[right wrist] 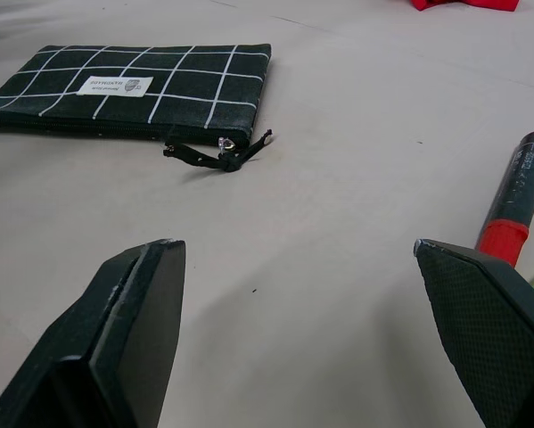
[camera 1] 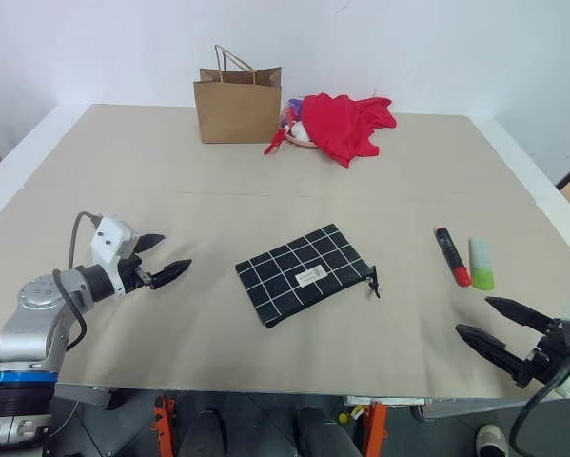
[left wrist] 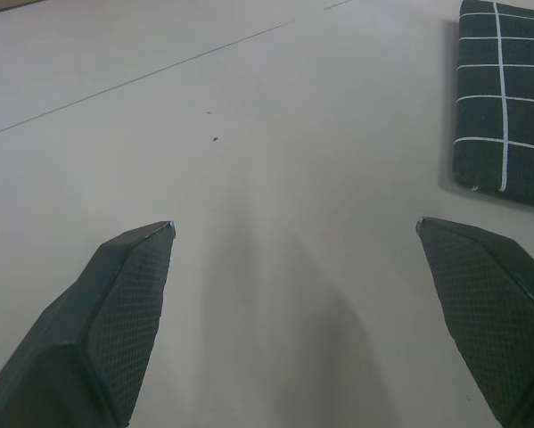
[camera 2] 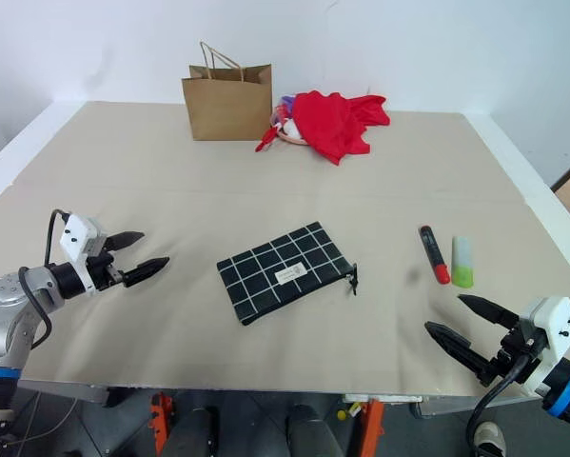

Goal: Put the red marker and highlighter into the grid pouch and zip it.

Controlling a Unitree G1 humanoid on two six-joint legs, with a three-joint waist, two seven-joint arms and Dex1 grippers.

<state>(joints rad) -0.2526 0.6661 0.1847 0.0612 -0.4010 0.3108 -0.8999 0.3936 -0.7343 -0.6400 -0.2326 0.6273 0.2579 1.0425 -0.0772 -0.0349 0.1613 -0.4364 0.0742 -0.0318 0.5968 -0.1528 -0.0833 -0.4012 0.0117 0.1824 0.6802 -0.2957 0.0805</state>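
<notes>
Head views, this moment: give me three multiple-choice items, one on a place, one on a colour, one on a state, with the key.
1. Where does the red marker lie?
A. beside the highlighter
B. on the grid pouch
C. inside the brown paper bag

2. What colour is the cloth by the bag?
A. blue
B. red
C. green

3. How do both grippers stand?
A. open, holding nothing
B. shut on pens
C. clamped on the pouch

Key: 1 A, the pens lie side by side; 2 B, plainly red; 3 A, left gripper and right gripper have their fingers spread over bare table.
</notes>
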